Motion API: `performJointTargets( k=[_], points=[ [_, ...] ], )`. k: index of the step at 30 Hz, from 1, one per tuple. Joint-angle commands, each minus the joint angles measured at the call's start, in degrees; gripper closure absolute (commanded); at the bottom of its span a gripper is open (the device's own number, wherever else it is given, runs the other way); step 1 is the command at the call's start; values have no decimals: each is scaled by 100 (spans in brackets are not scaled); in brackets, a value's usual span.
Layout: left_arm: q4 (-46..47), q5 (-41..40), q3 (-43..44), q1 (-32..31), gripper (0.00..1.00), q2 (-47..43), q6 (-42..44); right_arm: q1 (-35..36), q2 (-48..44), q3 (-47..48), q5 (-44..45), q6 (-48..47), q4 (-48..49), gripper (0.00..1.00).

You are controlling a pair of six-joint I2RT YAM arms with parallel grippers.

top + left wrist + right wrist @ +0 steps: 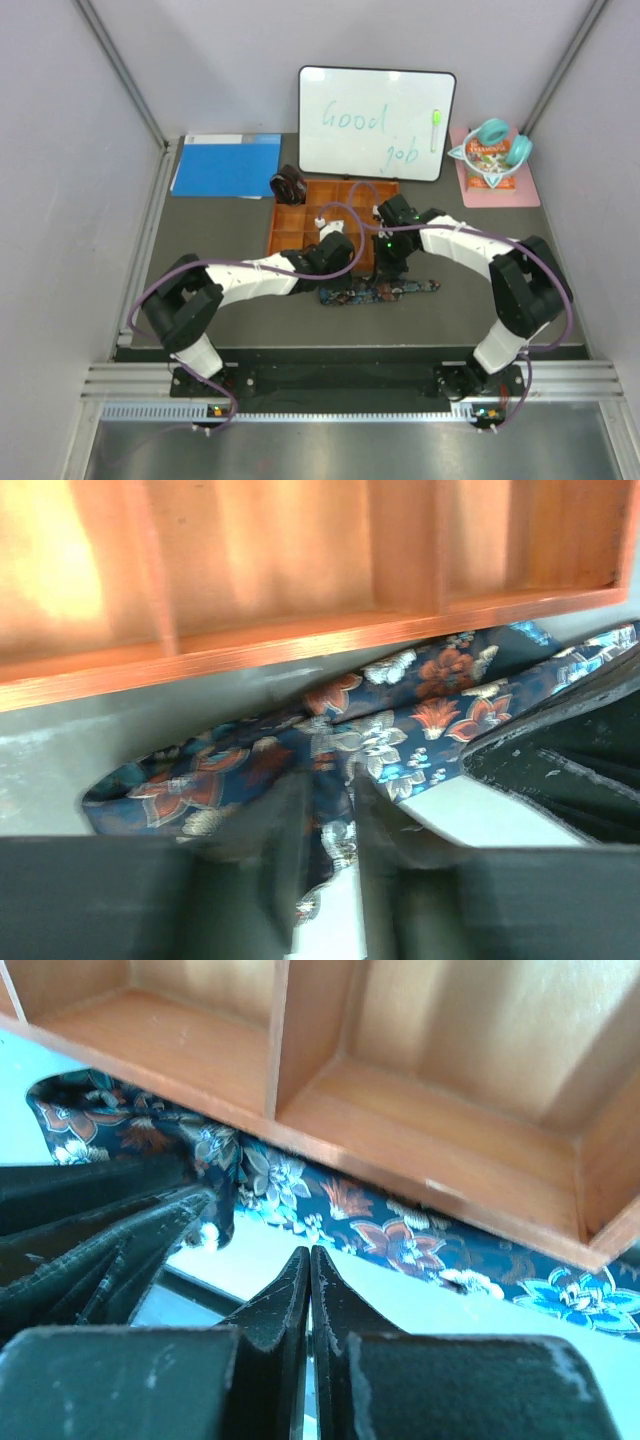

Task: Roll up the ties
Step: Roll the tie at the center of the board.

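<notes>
The navy floral tie [385, 291] lies as a strip on the grey table, just in front of the orange tray [298, 216]. My left gripper [338, 268] is low over its left part. In the left wrist view the gripper [330, 825] is slightly open over a fold of the navy tie [400, 715]. My right gripper [392, 268] is shut and empty. In the right wrist view it [310, 1255] hangs just in front of the tie [400, 1240], not touching it. The dark brown tie [289, 185] sits coiled at the tray's far left corner.
The tray's front wall [300, 645] stands right behind the tie, also in the right wrist view [420, 1175]. A whiteboard [376, 122] leans at the back. A blue folder [226, 165] lies back left. A pink mat with teal headphones [495, 160] lies back right.
</notes>
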Motion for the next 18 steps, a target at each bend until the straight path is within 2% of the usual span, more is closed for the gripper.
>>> performJointTargets(
  k=[1,8,14,18],
  points=[
    [86,-1,219,-97,62,71,-18,-17,-375,-26,34,-162,-6,100],
    [-169,-238,201,-141,41,-464,96,-17,-498,53,-133,-170,47,100],
    [-547,-423,350,-141,35,-860,167,-17,-717,106,-370,-109,143,100],
    [-775,-580,429,-150,34,-1159,167,-17,-806,159,-615,-56,222,100]
  ],
)
